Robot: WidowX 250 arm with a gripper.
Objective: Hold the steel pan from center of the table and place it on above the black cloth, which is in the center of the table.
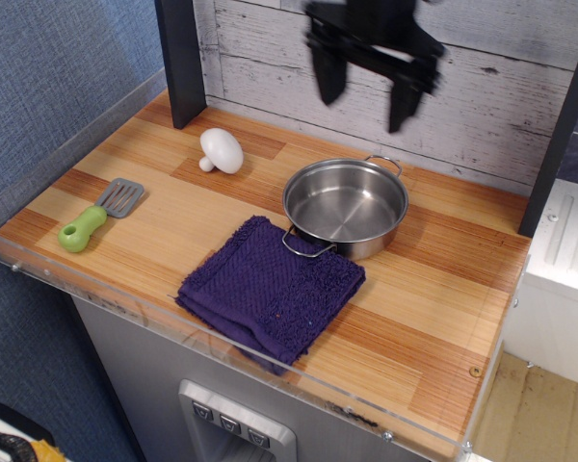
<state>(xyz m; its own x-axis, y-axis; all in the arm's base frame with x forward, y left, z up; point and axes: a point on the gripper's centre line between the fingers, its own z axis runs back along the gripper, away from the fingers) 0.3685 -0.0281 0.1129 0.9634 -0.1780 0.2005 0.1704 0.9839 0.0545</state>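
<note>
The steel pan (pixel 346 205) sits on the wooden table (pixel 443 279), near its middle. Its front wire handle overlaps the far corner of the black cloth (pixel 270 289). The cloth lies flat in front of the pan, toward the table's front edge. My gripper (pixel 364 94) hangs high above the table, behind the pan, blurred by motion. Its two dark fingers (pixel 328 72) are spread wide apart with nothing between them.
A white mushroom (pixel 221 151) lies at the back left. A spatula with a green handle (pixel 100 215) lies at the left edge. A dark post (pixel 181 63) stands at the back left, another at the right. A clear acrylic rim (pixel 222 339) runs around the table.
</note>
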